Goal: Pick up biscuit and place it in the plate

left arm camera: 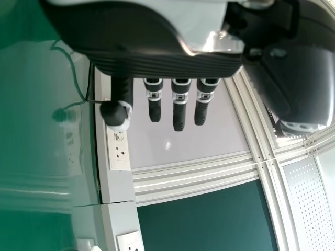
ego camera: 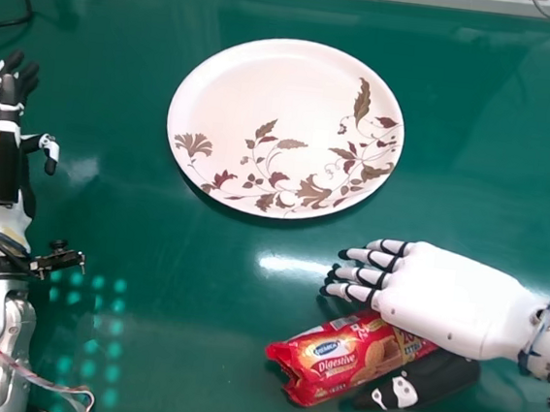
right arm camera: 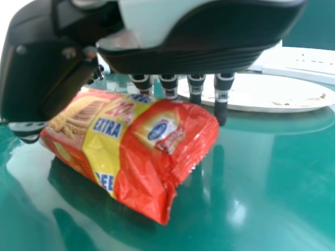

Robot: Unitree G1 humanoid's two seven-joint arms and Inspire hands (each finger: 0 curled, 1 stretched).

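The right hand was released in the head view, its fingers reaching over the biscuit packet and its thumb on the near side. The packet was low at the counter, nearer than the plate; its long axis slanted, one end pointing left and slightly nearer. The left hand idled, fingers straight. The left wrist view had those fingers extended beside the wall. In the right wrist view, the packet sat between thumb and unclenched fingers: grasping seemed in hand, calling for a firm closure before lifting.
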